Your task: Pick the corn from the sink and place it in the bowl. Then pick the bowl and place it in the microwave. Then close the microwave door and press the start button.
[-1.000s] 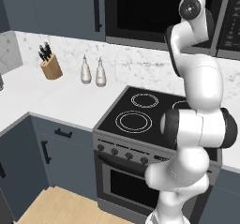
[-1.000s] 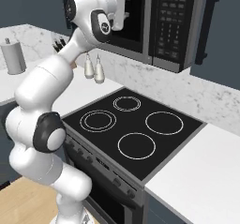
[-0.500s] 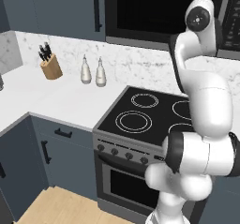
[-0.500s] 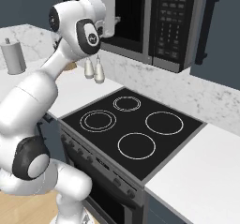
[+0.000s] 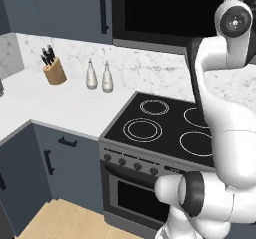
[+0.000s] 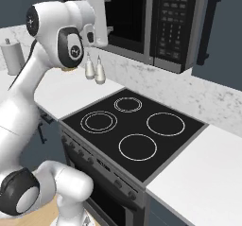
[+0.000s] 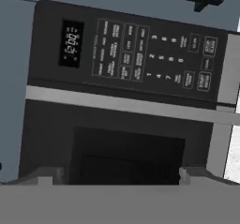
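Rendered scene, even soft light, no hard shadows. White arm (image 5: pixel 225 123) bright, faint shading on underside. Stovetop (image 6: pixel 134 130) flat black, no glare. Microwave door (image 5: pixel 165 10) window near black, interior lost in dark. Hand view dim, roll-tilted; button panel (image 7: pixel 140 54) labels blurred, unreadable. Slight softness in all views; edges undistorted.

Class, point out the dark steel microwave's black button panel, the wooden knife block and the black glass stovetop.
Microwave button panel (image 6: pixel 171 24): right base view, keypad centre.
Knife block (image 5: pixel 54 72): left base view, wooden front.
Stovetop (image 6: pixel 134 128): right base view, bare glass between burners.
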